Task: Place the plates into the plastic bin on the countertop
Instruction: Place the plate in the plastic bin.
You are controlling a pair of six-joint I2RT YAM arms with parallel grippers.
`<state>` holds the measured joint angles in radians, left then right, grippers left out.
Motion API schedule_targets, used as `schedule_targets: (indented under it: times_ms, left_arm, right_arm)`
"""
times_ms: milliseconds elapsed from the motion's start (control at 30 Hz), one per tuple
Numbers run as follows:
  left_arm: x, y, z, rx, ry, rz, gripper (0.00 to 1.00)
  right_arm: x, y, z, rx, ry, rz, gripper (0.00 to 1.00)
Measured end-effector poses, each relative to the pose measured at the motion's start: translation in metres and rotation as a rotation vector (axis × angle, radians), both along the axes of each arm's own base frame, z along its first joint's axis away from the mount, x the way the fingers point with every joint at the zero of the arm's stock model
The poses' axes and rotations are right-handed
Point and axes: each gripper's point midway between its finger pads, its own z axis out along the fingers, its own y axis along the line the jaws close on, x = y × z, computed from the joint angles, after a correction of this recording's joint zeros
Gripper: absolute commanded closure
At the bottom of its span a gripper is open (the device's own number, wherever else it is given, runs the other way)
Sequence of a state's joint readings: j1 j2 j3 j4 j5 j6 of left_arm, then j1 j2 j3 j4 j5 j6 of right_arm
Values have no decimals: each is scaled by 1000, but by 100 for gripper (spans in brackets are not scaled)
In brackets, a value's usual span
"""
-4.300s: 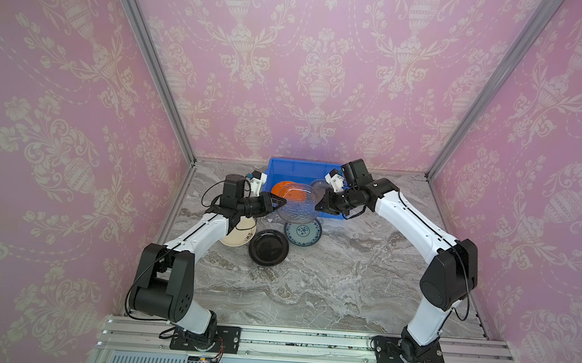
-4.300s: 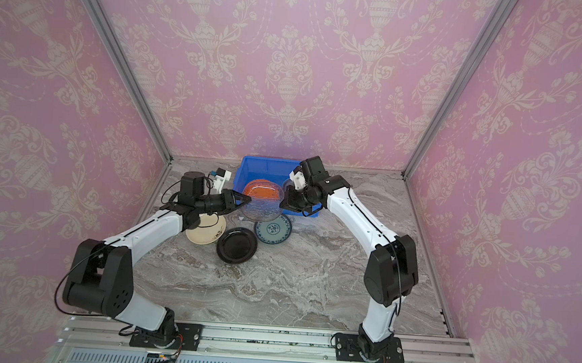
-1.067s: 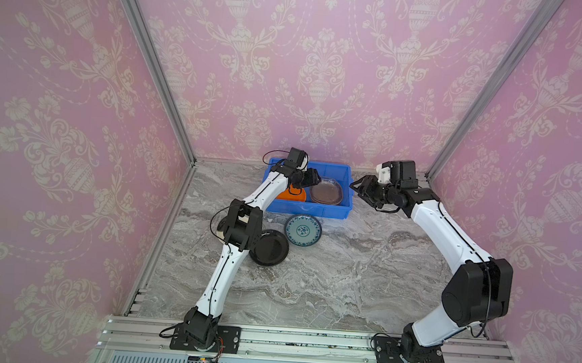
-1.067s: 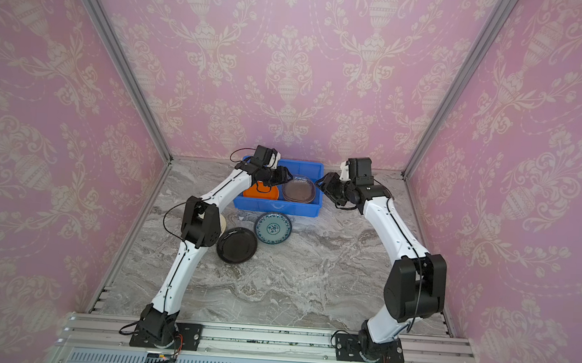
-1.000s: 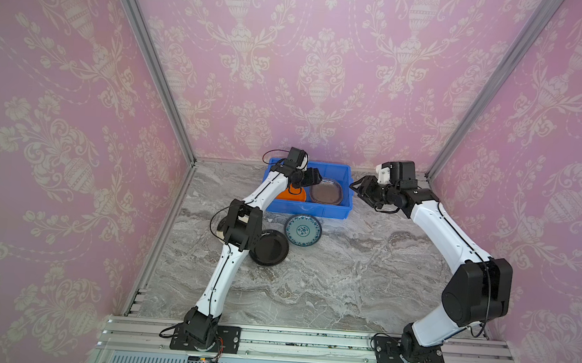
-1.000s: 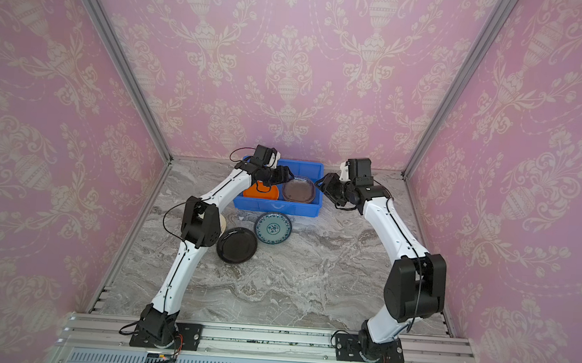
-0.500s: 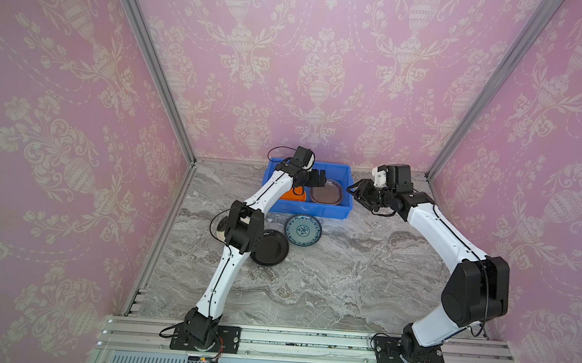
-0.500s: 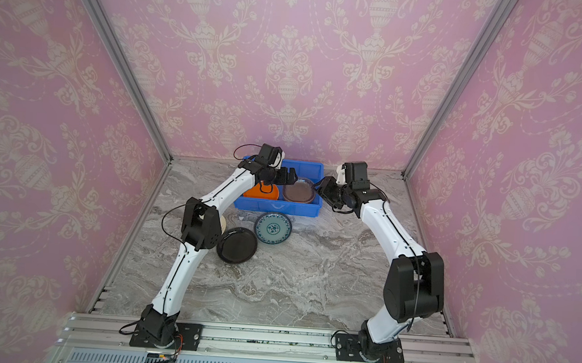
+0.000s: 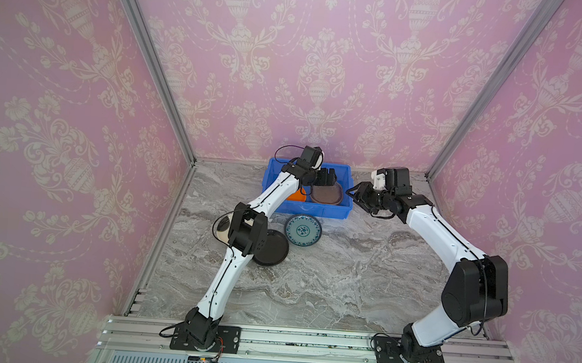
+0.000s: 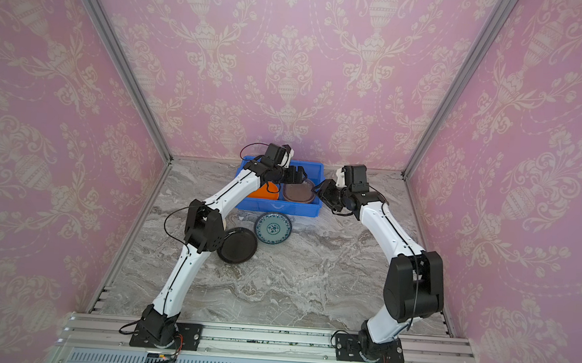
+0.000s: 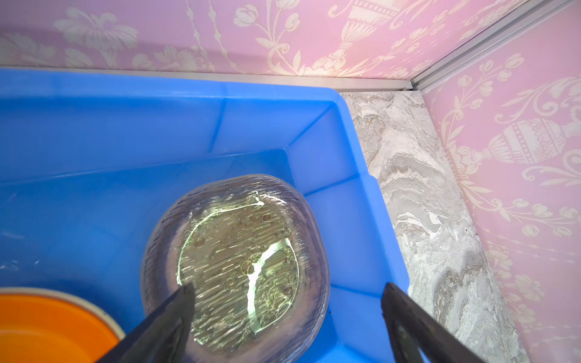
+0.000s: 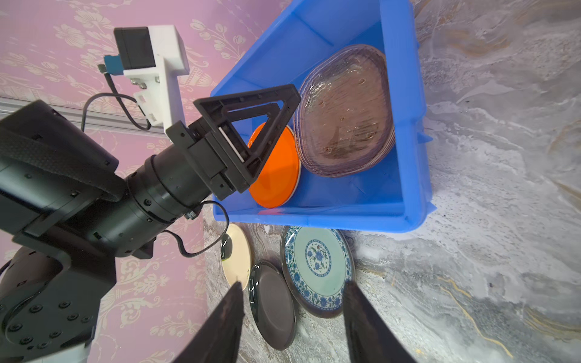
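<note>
Since the frame 4.3 s back, the left arm has left the clear plate and stretched out to the bin. The right arm no longer holds a clear plate over the bin and has drawn off to the bin's right end.

- Plates in bin: a stack of brownish translucent plates (image 9: pixel 326 194) lies in the right half of the blue plastic bin (image 9: pixel 315 211). The orange plate (image 9: pixel 297 197) lies in the left half, just beside the stack.
- Plates on the countertop (image 9: pixel 328 279): the teal-patterned plate (image 9: pixel 303 230) sits just in front of the bin. The black plate (image 9: pixel 272 249) is beside it, nearer the robot's base. The cream plate (image 12: pixel 237 254) is mostly hidden behind the left elbow in both top views.
- Left gripper (image 11: pixel 287 287): over the translucent stack, jaws spread wide, nothing between them. I cannot tell whether one finger touches the top plate.
- Right gripper (image 9: pixel 357 194): just off the bin's right end, above the countertop, jaws parted and empty.
</note>
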<state>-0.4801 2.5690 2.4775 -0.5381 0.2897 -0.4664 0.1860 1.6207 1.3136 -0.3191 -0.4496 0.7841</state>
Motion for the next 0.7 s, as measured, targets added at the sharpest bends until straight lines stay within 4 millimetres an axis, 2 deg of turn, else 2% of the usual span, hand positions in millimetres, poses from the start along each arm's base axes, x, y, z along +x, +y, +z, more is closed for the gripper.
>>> schedule_targets:
  times_ms: [300, 567, 700]
  left_arm:
    - [0, -7, -60, -12, 104, 13, 7]
    - [2, -10, -60, -31, 99, 13, 4]
    - [6, -11, -48, -43, 74, 12, 1]
  right_arm:
    - [-5, -1, -11, -4, 28, -1, 48]
    - [-5, -1, -12, -4, 29, -1, 49]
    - [-5, 0, -12, -1, 29, 2, 49]
